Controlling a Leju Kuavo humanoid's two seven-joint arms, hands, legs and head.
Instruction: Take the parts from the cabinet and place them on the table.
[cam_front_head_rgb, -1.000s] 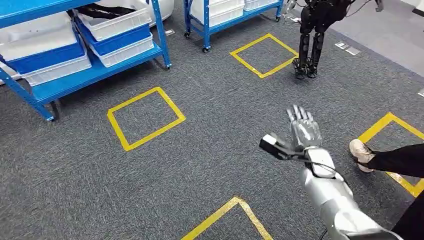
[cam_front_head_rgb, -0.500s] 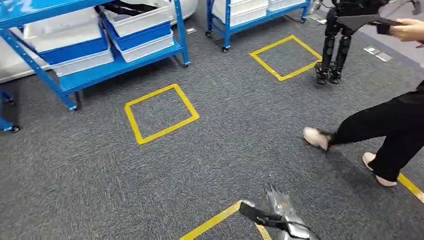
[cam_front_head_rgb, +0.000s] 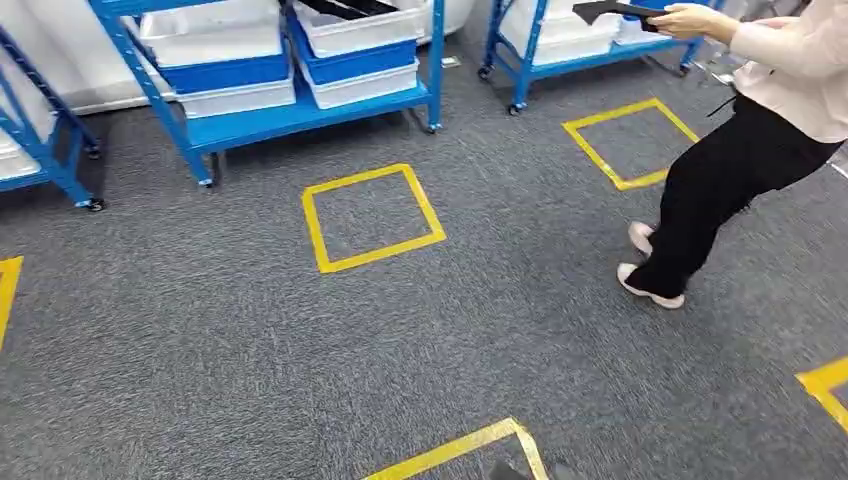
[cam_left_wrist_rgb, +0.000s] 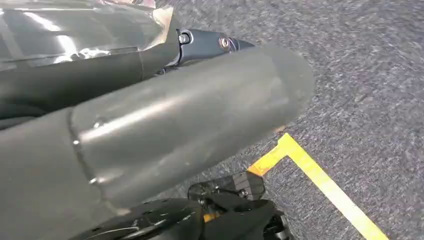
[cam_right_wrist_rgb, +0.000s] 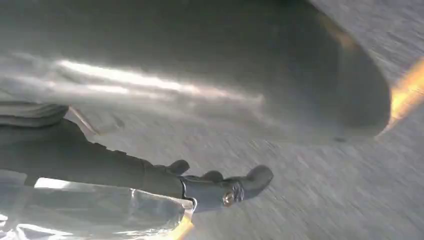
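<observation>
A: Looks down on grey carpet (cam_front_head_rgb: 200, 330). At the far side, a blue metal shelving rack (cam_front_head_rgb: 270, 120) on castors, loaded with white and blue plastic bins (cam_front_head_rgb: 355, 40).

B: And the task's things?

A: Dark, flat black parts (cam_front_head_rgb: 345, 6) in the rack's upper right bin, just poking above the rim. Not yet taken out.

B: Anything else close to the rack?

A: In front of the rack, a yellow tape square (cam_front_head_rgb: 370, 215) on the carpet. To the right of the rack, a person in black trousers and a pale top (cam_front_head_rgb: 740, 150), mid-stride, holding a flat black piece (cam_front_head_rgb: 610, 10).

B: Hands?

A: Left hand (cam_left_wrist_rgb: 190, 115): thick grey thumb lying close against the dark fingers; cannot tell whether closed or holding anything. Right hand (cam_right_wrist_rgb: 210, 85): blurred, thumb well apart from the dark fingers, bare carpet between, so apparently spread and holding nothing.

B: Step in hand?

A: Probably the approach, well short of the rack. Next calls for closing in on the rack, squaring up, then raising a hand to the upper right bin.
</observation>
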